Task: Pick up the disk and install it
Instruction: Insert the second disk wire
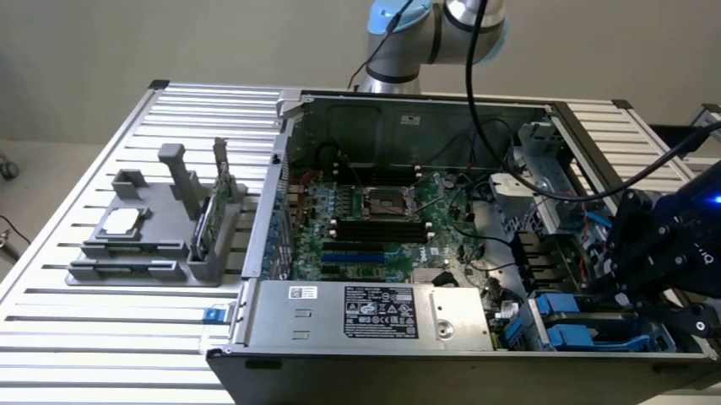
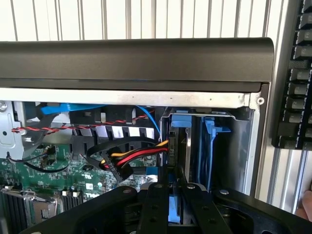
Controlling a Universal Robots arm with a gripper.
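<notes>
The disk stands on edge in the drive bay at the front corner of the open computer case, its silver side and blue carrier showing. My gripper hangs right over it, its black fingers close together with a blue part of the carrier between them. In the exterior view the gripper sits low at the case's right, above the blue carriers in the bay. Most of the disk is hidden by the bay walls and the fingers.
Red, yellow and black cables run beside the bay over the motherboard. The power supply lies along the case front. A grey fixture on the exterior view's left holds a small chip and a green card.
</notes>
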